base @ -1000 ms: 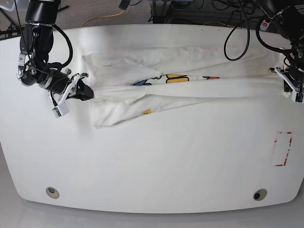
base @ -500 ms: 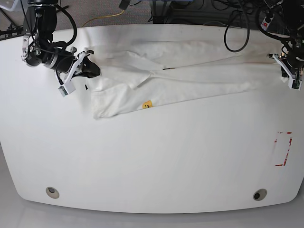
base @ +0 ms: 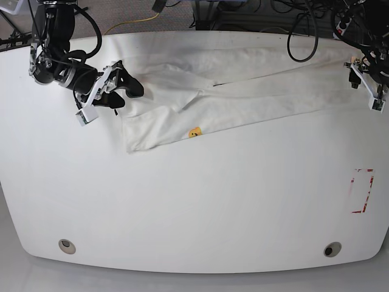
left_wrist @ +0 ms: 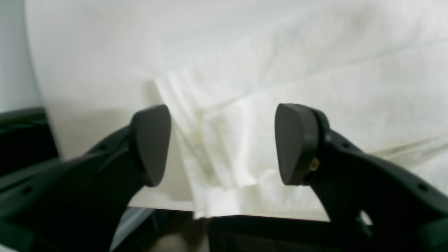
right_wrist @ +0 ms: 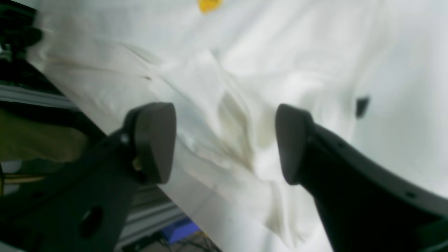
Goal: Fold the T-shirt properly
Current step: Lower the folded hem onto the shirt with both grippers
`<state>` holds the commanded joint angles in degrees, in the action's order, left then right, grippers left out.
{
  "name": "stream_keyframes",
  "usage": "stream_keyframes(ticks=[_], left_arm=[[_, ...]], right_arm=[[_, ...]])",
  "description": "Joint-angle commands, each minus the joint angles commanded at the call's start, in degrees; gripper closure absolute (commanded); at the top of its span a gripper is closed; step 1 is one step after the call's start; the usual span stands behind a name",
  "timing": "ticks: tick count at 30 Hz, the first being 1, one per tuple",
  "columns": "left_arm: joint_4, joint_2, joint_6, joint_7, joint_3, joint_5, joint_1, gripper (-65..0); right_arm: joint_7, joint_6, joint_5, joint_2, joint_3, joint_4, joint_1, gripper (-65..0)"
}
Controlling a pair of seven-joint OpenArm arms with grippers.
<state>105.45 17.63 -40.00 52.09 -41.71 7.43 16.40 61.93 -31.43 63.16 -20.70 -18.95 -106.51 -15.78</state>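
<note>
Currently T-shirt point(base: 243, 97) lies stretched across the table's point(base: 194, 207) top of frame; my left gripper point(left_wrist: 222, 143) and right gripper point(right_wrist: 224, 141) both gape empty at its ends, presumably after tensioning

Folded farther over since a second ago: large white cotton T-shirt point(base: 243, 91), blue and yellow print now hidden, only small yellow tag point(base: 194, 132) showing. Shifted rightward and farther back: right gripper point(base: 121, 91). Raised toward far edge: left gripper point(base: 368, 85).
</note>
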Motion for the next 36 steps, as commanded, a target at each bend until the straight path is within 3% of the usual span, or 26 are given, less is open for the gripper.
stream_keyframes(ticks=[5,8,12,16,18,25,31,36], left_arm=[[-1.6,-1.1,0.0,0.0,1.3,-0.9,0.0,-41.7],[-4.2,-2.5,0.0,-0.1,1.3,-5.0,0.0,-33.6],[-10.3,-2.5,0.0,-0.1,1.4,-8.4,0.0,-21.0],[-14.7,-2.3,0.0,-0.2,1.4,-8.6,-1.9,-15.1],[-15.6,-2.1,0.0,-0.2,1.4,-8.6,-2.5,-15.0],[-17.1,-1.3,0.0,-0.2,8.3,-8.6,-6.2,-15.0],[-19.5,-1.2,0.0,-0.2,15.4,-8.6,-10.6,-16.1],[-21.5,-1.2,0.0,-0.3,18.2,-8.6,-14.3,-26.0]], right_arm=[[-0.1,0.0,-1.3,5.1,3.5,3.3,3.3,-43.0],[-0.2,0.44,-3.7,8.2,6.5,6.0,4.7,-42.3],[-0.4,0.44,-10.9,12.4,7.5,7.6,5.5,-29.6],[-0.4,0.0,-20.3,15.1,7.6,8.3,6.4,-18.5],[-0.4,0.0,-24.6,15.8,7.1,8.5,7.0,-17.1],[-6.9,-0.09,-36.7,14.9,6.6,11.3,7.0,-17.0],[-9.8,-0.09,-37.6,11.6,0.3,15.6,7.0,-16.8],[-10.7,-0.09,-37.4,9.1,-5.5,17.7,7.3,-16.8]])
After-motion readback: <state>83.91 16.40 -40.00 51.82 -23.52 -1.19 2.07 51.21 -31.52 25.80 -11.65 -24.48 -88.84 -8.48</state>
